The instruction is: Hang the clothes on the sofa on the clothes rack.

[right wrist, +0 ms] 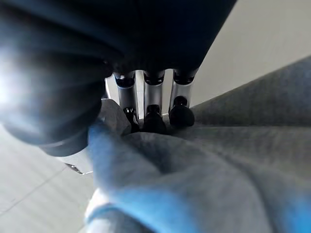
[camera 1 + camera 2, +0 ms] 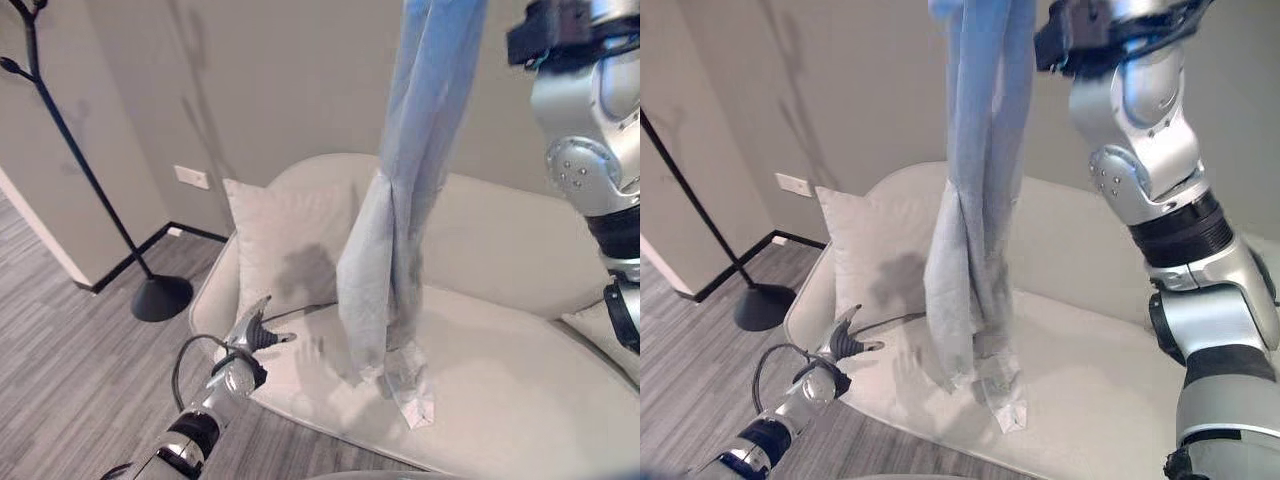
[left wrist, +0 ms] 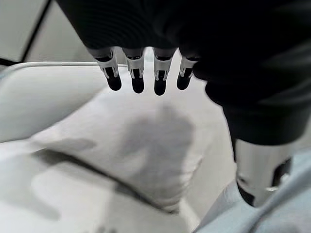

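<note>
Hanging straight down from the right robot hand (image 1: 146, 109) — fingers curled into the cloth — the pale blue garment (image 2: 400, 250) trails onto the sofa (image 2: 520, 370). The clothes rack (image 2: 70, 150) stands well to the left, nearer the left robot hand (image 2: 255, 335), which holds nothing, fingers straight.

The garment's (image 2: 395, 250) top and clothes rack's (image 2: 60, 130) top are cut off.
</note>
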{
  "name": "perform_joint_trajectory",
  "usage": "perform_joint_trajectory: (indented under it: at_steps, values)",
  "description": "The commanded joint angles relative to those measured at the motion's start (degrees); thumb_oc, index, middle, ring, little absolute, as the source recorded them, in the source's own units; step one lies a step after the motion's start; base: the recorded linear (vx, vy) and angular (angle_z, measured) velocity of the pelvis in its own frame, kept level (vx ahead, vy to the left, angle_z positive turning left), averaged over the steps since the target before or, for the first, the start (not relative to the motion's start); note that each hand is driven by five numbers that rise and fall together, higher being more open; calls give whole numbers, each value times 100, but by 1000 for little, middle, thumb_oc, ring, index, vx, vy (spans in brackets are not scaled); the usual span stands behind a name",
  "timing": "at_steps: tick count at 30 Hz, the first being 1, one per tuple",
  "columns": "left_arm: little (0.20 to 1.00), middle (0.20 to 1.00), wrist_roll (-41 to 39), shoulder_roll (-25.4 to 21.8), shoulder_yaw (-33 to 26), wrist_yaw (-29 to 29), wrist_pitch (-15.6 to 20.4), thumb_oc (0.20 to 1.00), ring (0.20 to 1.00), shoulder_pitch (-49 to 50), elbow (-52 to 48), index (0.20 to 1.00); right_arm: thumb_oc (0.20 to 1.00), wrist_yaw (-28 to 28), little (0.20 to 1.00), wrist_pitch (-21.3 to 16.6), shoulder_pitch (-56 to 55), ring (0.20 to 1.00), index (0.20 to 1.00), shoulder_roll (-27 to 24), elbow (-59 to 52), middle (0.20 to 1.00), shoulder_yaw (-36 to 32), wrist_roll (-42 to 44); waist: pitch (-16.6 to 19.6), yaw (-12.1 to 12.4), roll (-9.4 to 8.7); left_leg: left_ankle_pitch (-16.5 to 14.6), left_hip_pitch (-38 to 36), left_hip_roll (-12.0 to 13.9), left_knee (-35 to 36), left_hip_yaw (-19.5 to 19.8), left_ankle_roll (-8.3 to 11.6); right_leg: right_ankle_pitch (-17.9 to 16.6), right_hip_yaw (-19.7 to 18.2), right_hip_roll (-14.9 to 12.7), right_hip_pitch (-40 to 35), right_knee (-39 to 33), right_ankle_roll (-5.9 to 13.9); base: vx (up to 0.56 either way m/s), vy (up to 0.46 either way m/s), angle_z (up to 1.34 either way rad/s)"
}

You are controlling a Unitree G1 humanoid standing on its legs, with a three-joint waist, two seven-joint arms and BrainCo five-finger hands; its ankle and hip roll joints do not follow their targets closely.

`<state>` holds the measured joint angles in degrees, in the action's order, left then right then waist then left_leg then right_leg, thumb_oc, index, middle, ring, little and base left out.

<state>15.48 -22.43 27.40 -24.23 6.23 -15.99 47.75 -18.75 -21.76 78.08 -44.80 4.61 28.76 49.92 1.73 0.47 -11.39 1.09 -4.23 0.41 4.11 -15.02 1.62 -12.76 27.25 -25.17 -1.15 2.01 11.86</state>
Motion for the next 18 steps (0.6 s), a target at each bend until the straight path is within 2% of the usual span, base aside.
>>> perform_joint_trajectory:
  at_steps: [1,4,9,12,13,14,15,16,18]
  values:
    - [1000,1000,576,19,236,-674,3,1000,1000,-279,382,1000,200,-368,200,-463,609,200,200,-72,277,200,192,351,347,123,106,-399,96,0,-2,129,7,-760,-186,-88,-261,184,314,-3,1,-7]
    - [1000,1000,616,176,436,-1031,-16,1000,1000,-737,726,1000,200,-535,200,-656,956,200,200,-145,291,200,383,296,399,17,78,-398,82,12,5,83,19,-766,-214,-59,-253,140,314,-14,-12,-10]
    - [1000,1000,611,540,865,-890,73,1000,1000,-1025,863,1000,200,-610,200,-737,1153,200,200,-167,266,200,569,277,446,-88,53,-398,97,2,20,74,19,-805,-243,-53,-230,115,314,-6,-7,-1]
    - [1000,1000,432,1223,1378,-498,191,1000,1000,-1253,1288,1000,200,-671,200,-766,1208,200,200,-115,219,200,627,248,479,-227,19,-413,93,-26,31,73,2,-819,-275,-60,-228,100,314,0,0,0]
    - [200,200,47,1561,1493,-153,270,200,200,-1206,1335,200,200,-729,200,-766,1215,200,200,-96,198,200,595,233,474,-265,12,-423,89,-48,36,74,-14,-816,-290,-67,-223,103,314,-8,-2,-4]
    - [200,200,-382,1728,1497,78,323,200,200,-1139,1289,200,200,-760,200,-746,1246,200,200,-77,164,200,600,210,464,-286,-3,-424,92,-57,38,80,-21,-829,-306,-71,-211,106,314,-4,-1,-9]
    - [200,200,-395,1729,1498,88,322,200,200,-1144,1288,200,200,-768,200,-744,1248,200,200,-78,160,200,606,204,465,-284,2,-425,94,-56,38,80,-21,-829,-307,-71,-208,107,314,-14,-6,-7]
    - [200,200,-1212,1972,1393,369,352,200,200,-1080,1258,200,200,-844,200,-685,1252,200,200,-27,126,200,602,156,437,-303,-15,-422,97,-70,40,83,-34,-844,-333,-74,-185,101,314,-17,-9,-9]
    - [200,200,-1934,2110,1297,617,321,200,200,-963,1158,200,200,-880,200,-614,1243,200,200,-10,137,200,594,165,408,-299,-10,-417,110,-75,49,79,-37,-835,-348,-68,-182,66,314,-27,-9,-4]
